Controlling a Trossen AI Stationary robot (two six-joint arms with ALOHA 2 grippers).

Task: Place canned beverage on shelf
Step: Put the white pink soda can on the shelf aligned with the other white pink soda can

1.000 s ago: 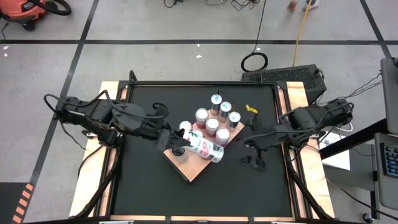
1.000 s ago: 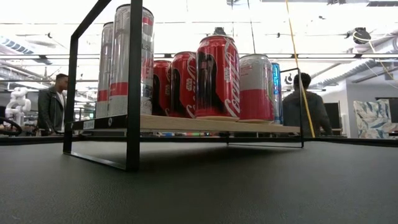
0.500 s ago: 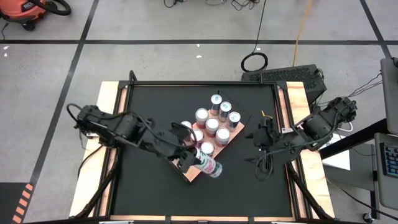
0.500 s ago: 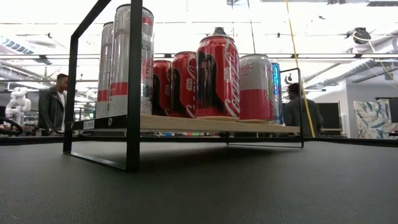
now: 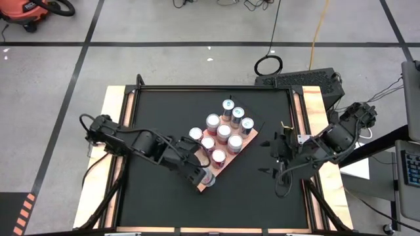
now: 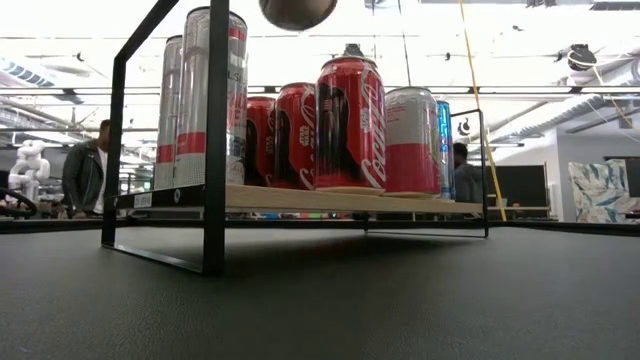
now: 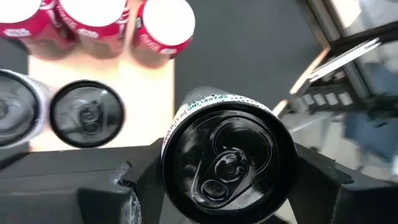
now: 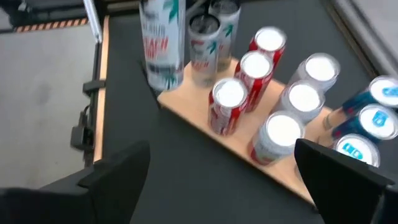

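My left gripper (image 5: 207,177) is shut on a tall white can (image 7: 227,165) over the near corner of the shelf, a light-brown wooden board (image 7: 146,93). The can also shows in the right wrist view (image 8: 161,43), and its rounded bottom (image 6: 297,10) shows high in the low view. Several red, silver and blue cans (image 5: 224,131) stand on their bases on the shelf (image 5: 201,186). My right gripper (image 5: 272,160) is open and empty over the black tabletop, to the right of the shelf. My left gripper pinches the can's side wall (image 7: 171,155) between its two fingers (image 7: 140,186), which stand on opposite sides of the can's upper end. The fingers come from above, pointing down along the can. The can hangs upright, its bottom (image 6: 297,10) clear of the shelf.
The shelf stands on thin black metal legs (image 6: 215,150) above the black tabletop (image 5: 164,118). The standing cans fill its far and middle parts. Bare board shows beside the held can (image 8: 186,102). People stand in the room beyond the table (image 6: 85,170).
My left gripper has carried the can from over the shelf's right side toward its near corner. The can lay on its side and has turned upright. My right arm has drawn back toward the table's right edge.
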